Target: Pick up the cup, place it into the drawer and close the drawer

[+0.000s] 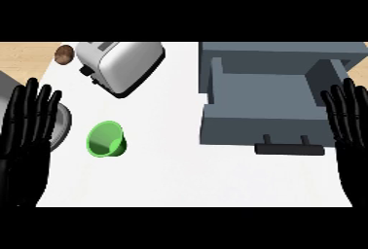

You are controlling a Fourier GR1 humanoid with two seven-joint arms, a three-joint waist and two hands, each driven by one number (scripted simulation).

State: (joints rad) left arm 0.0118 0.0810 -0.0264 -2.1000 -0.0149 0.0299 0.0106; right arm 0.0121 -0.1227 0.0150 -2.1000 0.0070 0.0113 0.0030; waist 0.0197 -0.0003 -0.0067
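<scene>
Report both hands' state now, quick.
Left hand: open, fingers straight up, holding nothing.
Right hand: open, fingers straight up, holding nothing.

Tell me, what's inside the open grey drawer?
Nothing shows inside the drawer: only its bare grey floor and walls. The green cup is outside it, on the white counter. The far back, under the cabinet top, is covered.

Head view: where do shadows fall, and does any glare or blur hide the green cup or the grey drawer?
Head view: the silver toaster casts no visible shadow along its lower right edge; the open grey drawer casts no visible shadow on the counter under its black handle; the green plastic cup shows no glare and its outline is readable.
</scene>
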